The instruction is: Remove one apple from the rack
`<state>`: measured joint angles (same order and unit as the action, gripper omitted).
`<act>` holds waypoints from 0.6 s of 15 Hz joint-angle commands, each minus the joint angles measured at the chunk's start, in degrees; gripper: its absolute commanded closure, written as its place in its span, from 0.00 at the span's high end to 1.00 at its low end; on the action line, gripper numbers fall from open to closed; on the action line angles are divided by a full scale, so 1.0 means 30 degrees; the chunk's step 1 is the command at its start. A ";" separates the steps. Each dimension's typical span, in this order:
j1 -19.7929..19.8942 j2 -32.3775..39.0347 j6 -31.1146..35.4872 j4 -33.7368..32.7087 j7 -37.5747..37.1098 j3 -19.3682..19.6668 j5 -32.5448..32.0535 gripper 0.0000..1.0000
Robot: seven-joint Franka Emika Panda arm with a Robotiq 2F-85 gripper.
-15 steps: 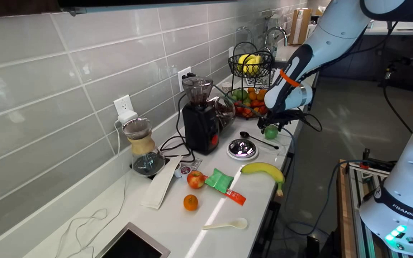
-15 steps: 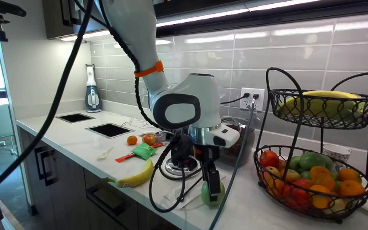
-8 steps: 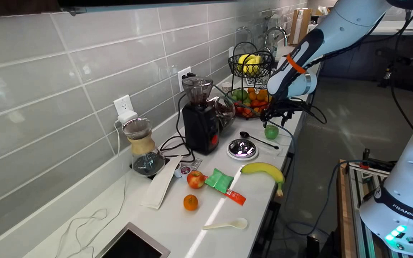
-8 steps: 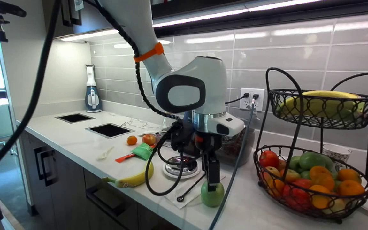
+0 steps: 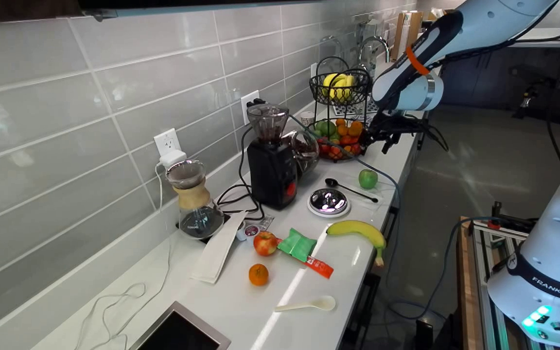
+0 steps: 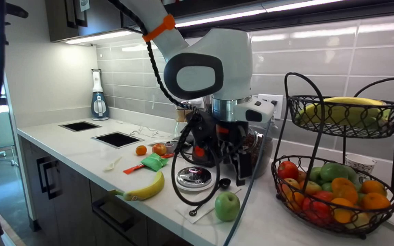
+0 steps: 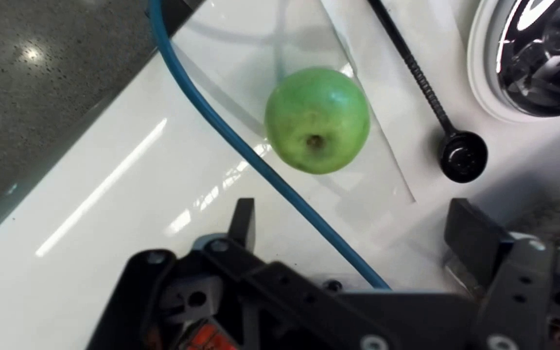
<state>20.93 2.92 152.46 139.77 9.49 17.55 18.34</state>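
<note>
The light-green apple sits on the white counter near its front edge, in both exterior views [image 5: 368, 179] [image 6: 227, 206] and in the wrist view [image 7: 317, 120]. The black wire two-tier rack stands farther along the counter, in both exterior views [image 5: 315, 90] [image 6: 347, 134]. It holds bananas above, and green apples, red fruit and oranges below. My gripper shows in both exterior views [image 5: 375, 148] [image 6: 241, 180] and in the wrist view [image 7: 352, 216]. Its fingers are wide apart with nothing between them. It hangs above the counter, higher than the apple and apart from it.
A blue cable [image 7: 280, 182] crosses between gripper and apple in the wrist view. A black spoon [image 7: 463, 156] and a round chrome-topped object [image 5: 329, 202] lie near the apple. A banana [image 5: 356, 228], a black grinder [image 5: 271, 172] and a glass jar [image 5: 304, 150] are on the counter.
My gripper has risen from around the green apple and moved away from it, slightly toward the rack. The apple has stayed in place on the counter.
</note>
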 commanded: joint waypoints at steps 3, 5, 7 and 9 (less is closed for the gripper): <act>0.0296 -0.1975 -0.2781 0.0400 0.6679 0.0677 0.3002 1.00; 0.0225 -0.2332 -0.3246 0.0509 0.8312 0.1100 0.3076 1.00; 0.0178 -0.2489 -0.3544 0.0533 0.9073 0.1459 0.2876 1.00; 0.0157 -0.2628 -0.3529 0.0627 0.9533 0.1715 0.2746 1.00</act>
<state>21.69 -3.22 143.35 140.32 34.42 21.34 25.80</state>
